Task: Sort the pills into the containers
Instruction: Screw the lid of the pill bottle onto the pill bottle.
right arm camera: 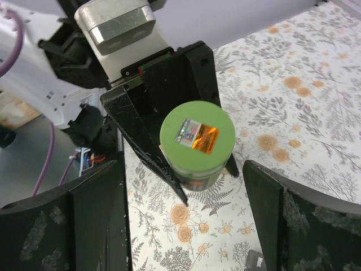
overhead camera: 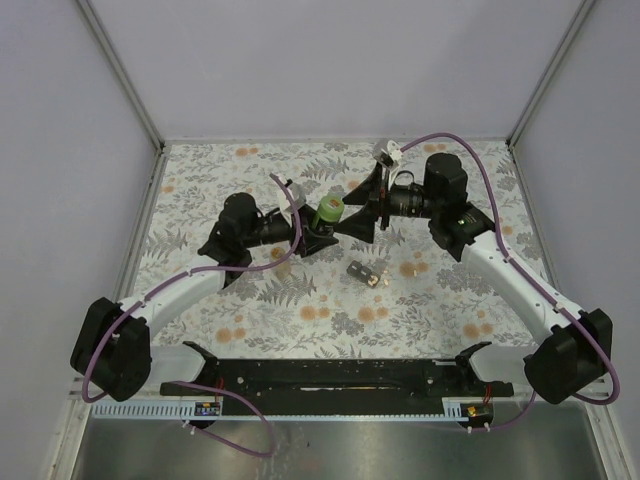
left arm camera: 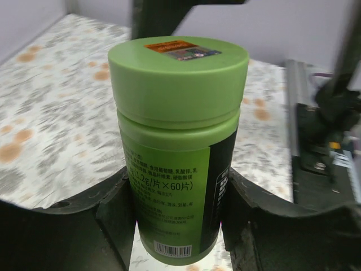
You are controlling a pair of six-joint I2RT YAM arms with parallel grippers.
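Note:
A green pill bottle (overhead camera: 326, 212) with a green lid is held in the air well above the table's middle. My left gripper (overhead camera: 314, 236) is shut on its lower body; in the left wrist view the bottle (left arm camera: 177, 141) fills the space between the two dark fingers (left arm camera: 113, 226). My right gripper (overhead camera: 362, 212) hangs just to the right of and above it, open. Seen from the right wrist, the lid (right arm camera: 197, 138) with its orange sticker sits between the spread fingers (right arm camera: 90, 220), touching neither. A small dark container (overhead camera: 357, 271) and pale pill-like bits (overhead camera: 377, 278) lie on the floral cloth nearer the bases.
The floral cloth (overhead camera: 250, 310) covers the table, with grey walls on three sides. A black rail (overhead camera: 330, 375) runs along the near edge between the arm bases. A corner of the dark container (right arm camera: 255, 261) shows at the bottom of the right wrist view.

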